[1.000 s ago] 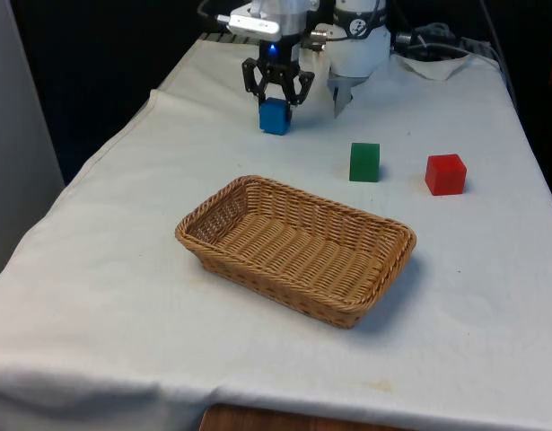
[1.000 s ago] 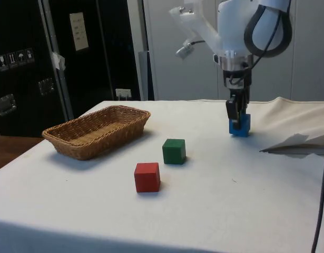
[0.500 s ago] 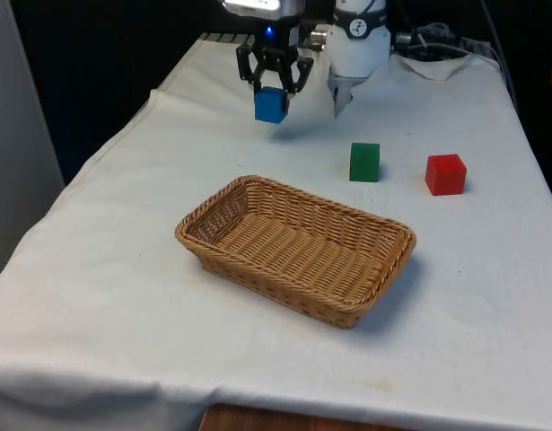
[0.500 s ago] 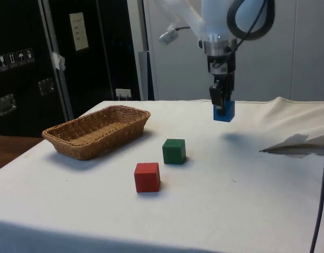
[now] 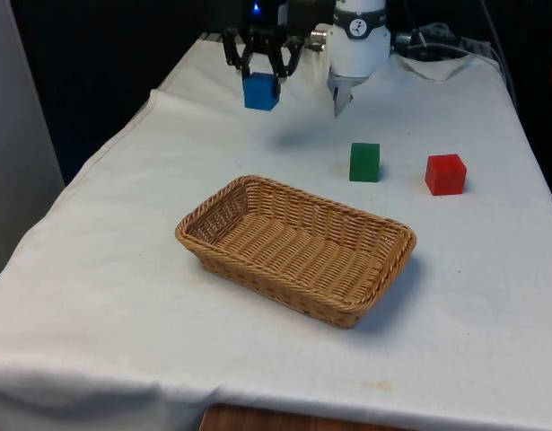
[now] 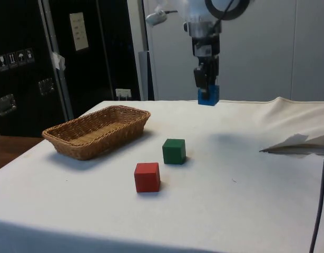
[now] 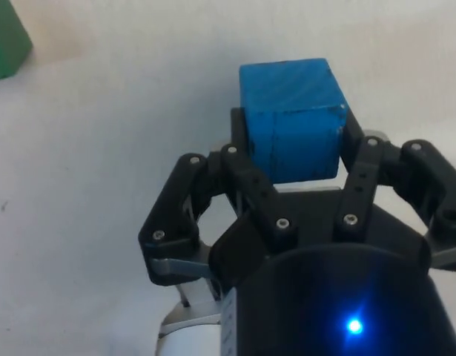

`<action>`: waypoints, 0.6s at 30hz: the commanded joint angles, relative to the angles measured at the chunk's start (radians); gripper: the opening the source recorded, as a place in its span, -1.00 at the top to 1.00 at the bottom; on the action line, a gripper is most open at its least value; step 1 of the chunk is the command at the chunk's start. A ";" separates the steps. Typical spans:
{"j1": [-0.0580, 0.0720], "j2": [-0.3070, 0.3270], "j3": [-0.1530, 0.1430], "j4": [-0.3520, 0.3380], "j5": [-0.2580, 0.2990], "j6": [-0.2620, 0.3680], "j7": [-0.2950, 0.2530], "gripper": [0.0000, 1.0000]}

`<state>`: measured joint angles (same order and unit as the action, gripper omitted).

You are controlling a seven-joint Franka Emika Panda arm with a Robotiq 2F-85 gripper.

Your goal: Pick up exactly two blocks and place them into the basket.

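Your gripper (image 5: pixel 260 74) is pinching the blue block (image 5: pixel 260 92) between its two fingers, and the block hangs clear of the white cloth (image 5: pixel 123 269), well above it; you can see its shadow on the cloth below. The side view shows the same: gripper (image 6: pixel 206 90) pointing straight down, blue block (image 6: pixel 208 96) clamped at the fingertips, air between block and cloth. From the wrist view the fingers (image 7: pixel 246 178) press on opposite faces of the blue block (image 7: pixel 291 119), and the block sits square in the grip, not tilted.

The basket (image 5: pixel 293 247) lies on the cloth well away from your gripper, nearer the front camera, and it holds nothing. In the side view the basket (image 6: pixel 96 130) is off to that view's left of the gripper, lower down.

The green block (image 5: pixel 364 162) stands on the cloth to the front view's right of the gripper and nearer the camera; the red block (image 5: pixel 445 174) is further right again, near the green one but not touching it. In the side view green block (image 6: pixel 174 151) and red block (image 6: pixel 147 177) sit apart, both below and nearer than the gripper. A corner of the green block (image 7: pixel 7 41) shows in the wrist view.
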<state>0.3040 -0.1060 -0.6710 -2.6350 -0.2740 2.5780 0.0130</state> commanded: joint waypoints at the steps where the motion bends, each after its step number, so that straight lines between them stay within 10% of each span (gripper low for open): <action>1: 0.008 -0.010 0.001 0.012 0.029 -0.026 -0.024 0.95; 18: 0.009 0.036 0.031 0.145 0.138 -0.103 -0.154 0.95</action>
<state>0.3070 -0.0680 -0.6390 -2.4920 -0.1520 2.4870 -0.1310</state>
